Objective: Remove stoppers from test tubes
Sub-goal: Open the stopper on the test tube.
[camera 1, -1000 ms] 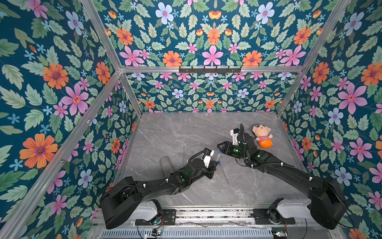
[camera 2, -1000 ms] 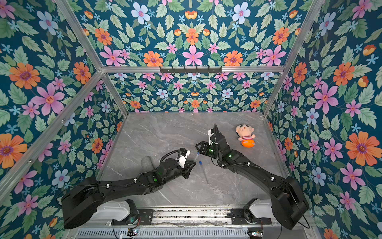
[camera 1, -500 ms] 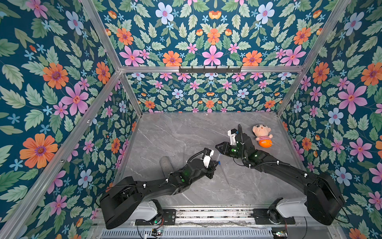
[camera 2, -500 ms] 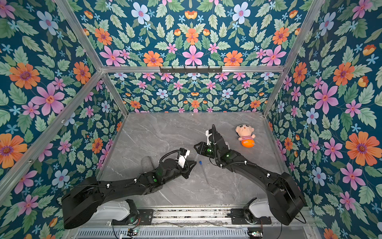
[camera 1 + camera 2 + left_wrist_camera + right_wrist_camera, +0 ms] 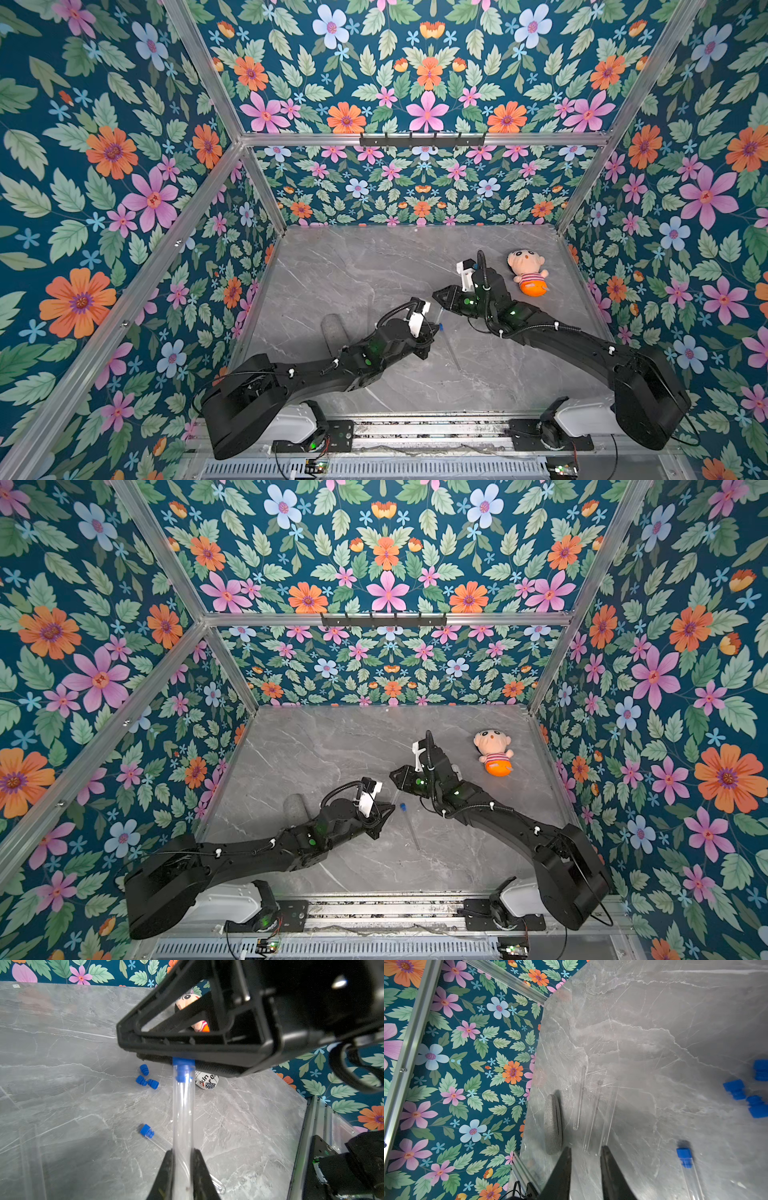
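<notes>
Stoppers — five, three loose, two plugged in; test tubes — five; left claw tight on one, right claw's state unclear.

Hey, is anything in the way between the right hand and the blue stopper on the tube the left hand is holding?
Nothing visible does. The right hand is right at the stopper, whose top is hidden behind one finger; the left hand grips the tube farther down.

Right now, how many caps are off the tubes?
Done: three stoppers lie loose, and three bare tubes lie side by side. In hand: the left claw grips a capped tube; the right claw is at its stopper. To do: one more capped tube on the table.
</notes>
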